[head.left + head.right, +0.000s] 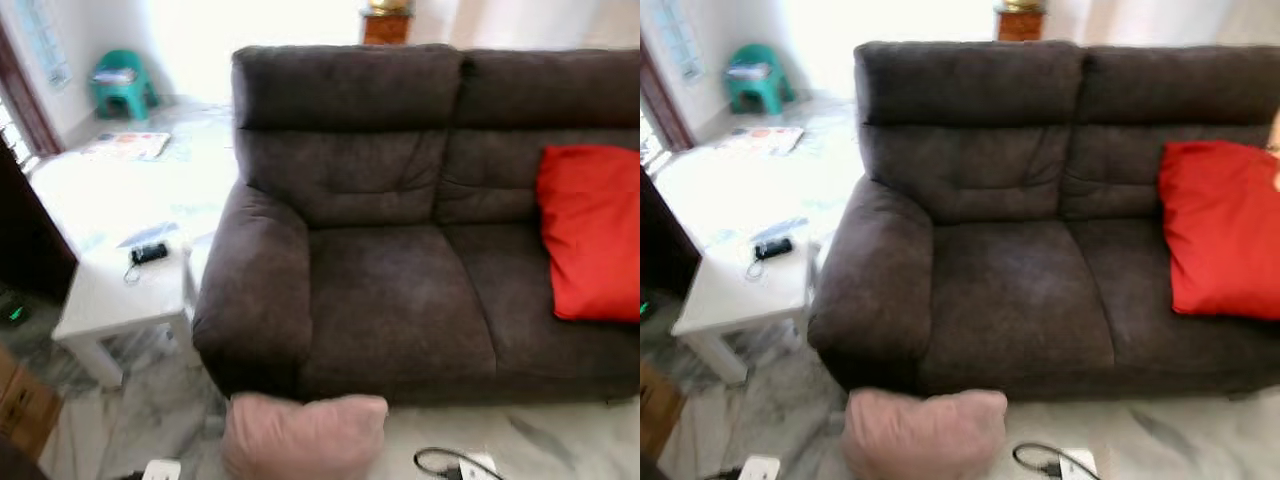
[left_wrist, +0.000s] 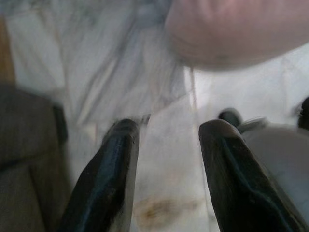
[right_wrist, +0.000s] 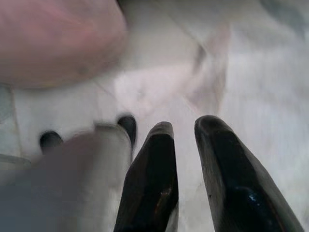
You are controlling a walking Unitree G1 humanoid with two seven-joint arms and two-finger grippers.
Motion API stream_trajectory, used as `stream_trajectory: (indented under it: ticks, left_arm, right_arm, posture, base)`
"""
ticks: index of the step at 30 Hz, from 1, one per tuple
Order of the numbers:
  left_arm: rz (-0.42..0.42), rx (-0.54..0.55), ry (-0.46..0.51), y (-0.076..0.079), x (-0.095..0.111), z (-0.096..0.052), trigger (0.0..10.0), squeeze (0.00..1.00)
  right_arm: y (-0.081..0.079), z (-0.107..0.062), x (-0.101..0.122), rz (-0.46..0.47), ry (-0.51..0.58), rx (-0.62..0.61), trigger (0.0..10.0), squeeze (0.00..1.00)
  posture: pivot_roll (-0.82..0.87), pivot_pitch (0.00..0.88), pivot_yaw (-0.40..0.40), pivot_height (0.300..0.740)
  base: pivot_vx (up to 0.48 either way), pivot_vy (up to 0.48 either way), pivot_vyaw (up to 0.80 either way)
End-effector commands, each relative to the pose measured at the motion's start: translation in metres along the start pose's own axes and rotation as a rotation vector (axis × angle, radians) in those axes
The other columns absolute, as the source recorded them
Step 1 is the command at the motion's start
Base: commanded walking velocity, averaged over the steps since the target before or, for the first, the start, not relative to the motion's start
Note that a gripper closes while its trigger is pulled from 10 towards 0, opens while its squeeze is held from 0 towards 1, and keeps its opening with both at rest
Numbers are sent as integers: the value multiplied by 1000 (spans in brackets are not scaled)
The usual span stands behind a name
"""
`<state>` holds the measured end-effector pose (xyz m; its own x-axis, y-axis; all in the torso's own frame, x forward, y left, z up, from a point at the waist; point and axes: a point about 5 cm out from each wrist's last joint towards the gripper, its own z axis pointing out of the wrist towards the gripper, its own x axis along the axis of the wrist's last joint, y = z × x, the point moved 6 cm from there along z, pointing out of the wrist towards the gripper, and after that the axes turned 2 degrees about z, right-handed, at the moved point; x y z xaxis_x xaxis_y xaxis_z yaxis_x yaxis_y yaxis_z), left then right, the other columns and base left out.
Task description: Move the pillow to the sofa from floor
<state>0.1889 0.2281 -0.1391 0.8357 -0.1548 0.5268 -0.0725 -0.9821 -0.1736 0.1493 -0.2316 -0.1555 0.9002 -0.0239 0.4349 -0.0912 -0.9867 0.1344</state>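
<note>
Pillow [image 2: 236, 29] on floor, beyond parted left fingers [image 2: 111, 169]

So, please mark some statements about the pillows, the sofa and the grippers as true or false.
1. The pink pillow lies on the floor in front of the dark brown sofa. True.
2. The red pillow is on the floor. False: it leans on the sofa's backrest.
3. The left gripper holds the pink pillow. False: it is open, holding nothing.
4. A small dark device rests on the white side table. True.
5. The right gripper holds nothing. True.
</note>
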Motion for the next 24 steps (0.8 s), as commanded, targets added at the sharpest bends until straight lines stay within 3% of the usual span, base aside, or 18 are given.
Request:
stream_trajectory:
  ticks: [1,24]
  left_arm:
    - [11,18,-21,-8,-8,-2,10000,0]
    - [-3,13,-7,-3,-8,-2,10000,0]
  right_arm:
    - [-7,1,9,-5,20,15,10000,0]
    - [-12,1,12,-4,43,49,10000,0]
  posture:
    - [-28,0,14,740]
    - [-20,0,7,740]
  base:
    - [0,0,0]
    - [0,0,0]
